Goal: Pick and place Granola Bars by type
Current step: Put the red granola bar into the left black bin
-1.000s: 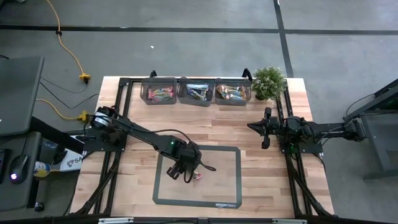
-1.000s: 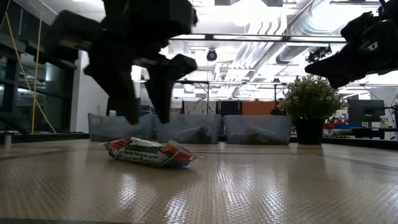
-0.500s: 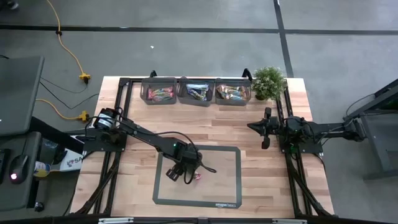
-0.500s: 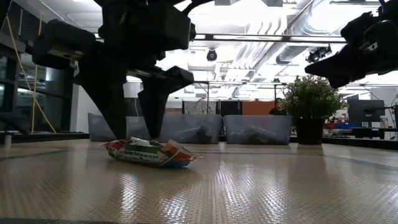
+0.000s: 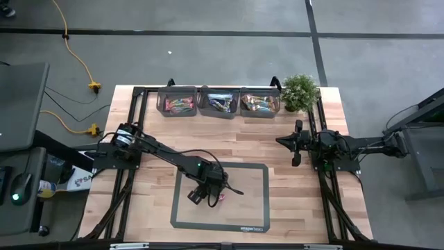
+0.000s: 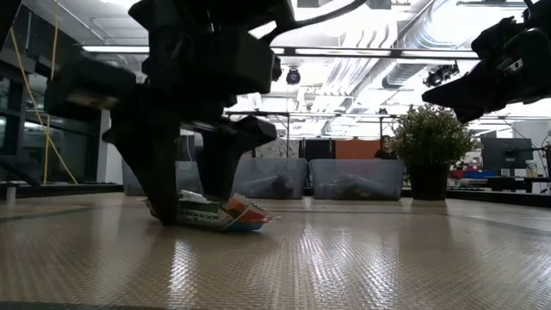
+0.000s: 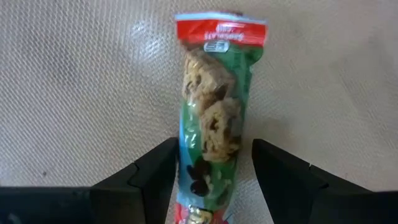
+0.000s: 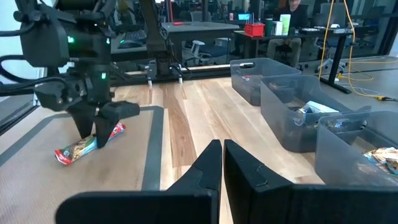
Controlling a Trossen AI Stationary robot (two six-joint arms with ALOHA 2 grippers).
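Granola bar (image 7: 213,124) in a green wrapper with red ends lies flat on the grey mat (image 5: 253,208), between the spread fingers of the left gripper (image 6: 191,185), which has dropped from just above it to straddle it. Its near end is cut off in the left wrist view. The right gripper (image 8: 222,163), fingers pressed together, waits well apart.

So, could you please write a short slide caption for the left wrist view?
Left gripper open, its fingers on either side of a green-and-red granola bar lying on the beige mat.
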